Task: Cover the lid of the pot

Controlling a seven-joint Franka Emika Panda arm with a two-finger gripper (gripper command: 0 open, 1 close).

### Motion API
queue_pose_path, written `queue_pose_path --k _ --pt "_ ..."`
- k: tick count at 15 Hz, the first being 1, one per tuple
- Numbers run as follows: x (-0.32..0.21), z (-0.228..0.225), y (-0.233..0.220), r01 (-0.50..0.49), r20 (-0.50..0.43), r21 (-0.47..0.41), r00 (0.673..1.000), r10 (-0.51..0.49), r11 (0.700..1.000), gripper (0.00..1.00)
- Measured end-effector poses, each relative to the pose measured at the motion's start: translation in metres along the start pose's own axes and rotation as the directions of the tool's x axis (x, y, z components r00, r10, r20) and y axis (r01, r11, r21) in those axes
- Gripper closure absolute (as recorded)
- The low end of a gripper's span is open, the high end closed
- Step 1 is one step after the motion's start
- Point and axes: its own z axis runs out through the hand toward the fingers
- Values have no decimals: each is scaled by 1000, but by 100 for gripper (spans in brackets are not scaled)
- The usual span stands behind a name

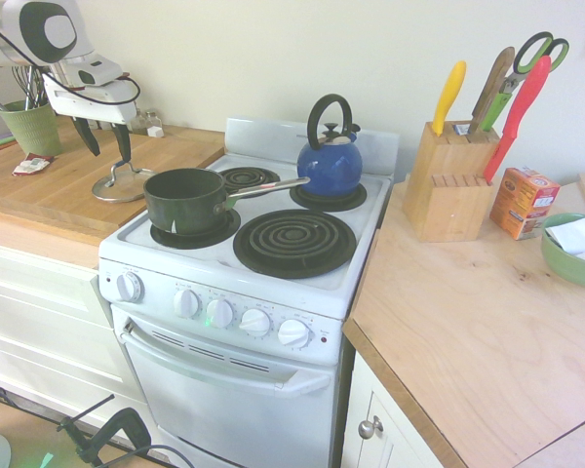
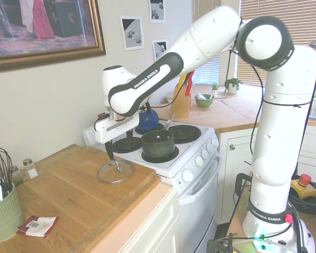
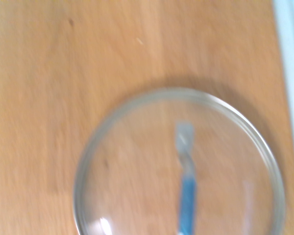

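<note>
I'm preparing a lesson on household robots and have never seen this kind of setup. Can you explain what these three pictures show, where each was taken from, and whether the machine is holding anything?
The white machine is a jointed robot arm ending in a two-fingered claw. Two pictures come from cameras standing in the kitchen on opposite sides of the arm; the blurry third comes from a camera on the arm's wrist, looking straight down.

On the wooden counter lies a glass lid with a metal loop handle. The claw is open, its fingers still above that handle, so nothing is held. The lid belongs on the dark green pot, which stands uncovered on the white stove, near a blue kettle.
</note>
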Motion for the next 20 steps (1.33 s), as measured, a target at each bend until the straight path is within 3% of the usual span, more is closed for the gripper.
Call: queue_pose_path --k 13,14,20 --pt "14 48 -21 8 62 -94 998 -2 996 0" --pt "15 52 -20 7 64 -99 998 -1 995 100" --pt "17 56 -23 6 55 -91 999 -1 996 100"
